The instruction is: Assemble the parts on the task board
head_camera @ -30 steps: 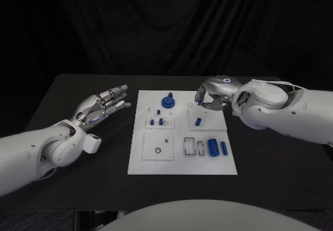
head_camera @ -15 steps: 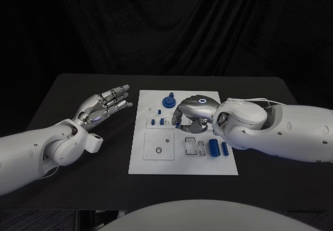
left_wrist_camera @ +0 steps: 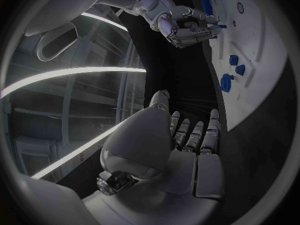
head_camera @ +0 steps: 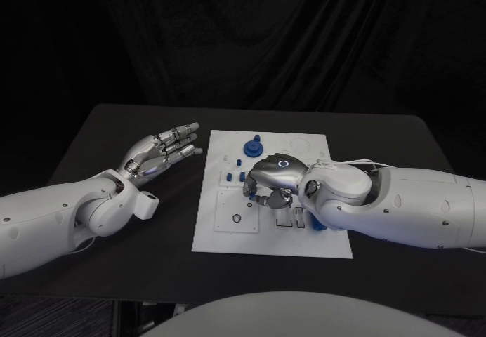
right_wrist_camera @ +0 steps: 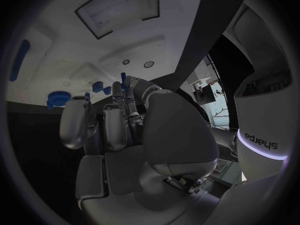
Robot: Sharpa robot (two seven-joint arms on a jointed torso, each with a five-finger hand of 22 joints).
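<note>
The white task board point(head_camera: 225, 235) lies in the middle of the black table. My right hand point(head_camera: 270, 187) hovers over the board's middle with its fingers curled, pinching a small blue pin point(right_wrist_camera: 123, 77) at the fingertips; the same pin point(left_wrist_camera: 219, 26) juts from that hand point(left_wrist_camera: 181, 24) in the left wrist view. A blue gear point(head_camera: 251, 147) stands at the board's far end, with small blue blocks point(head_camera: 234, 175) near it. My left hand point(head_camera: 162, 151) is held above the table left of the board, turned on its side, fingers straight and holding nothing.
A blue cylinder point(head_camera: 317, 224) lies on the board's near right part, half hidden by my right arm. A square inset plate with a hole point(head_camera: 235, 214) sits on the near left. Bare black table point(head_camera: 121, 260) surrounds the board.
My right hand has moved from the board's far right corner to its middle, nearer to me, carrying the blue pin. My left hand has hardly moved.
</note>
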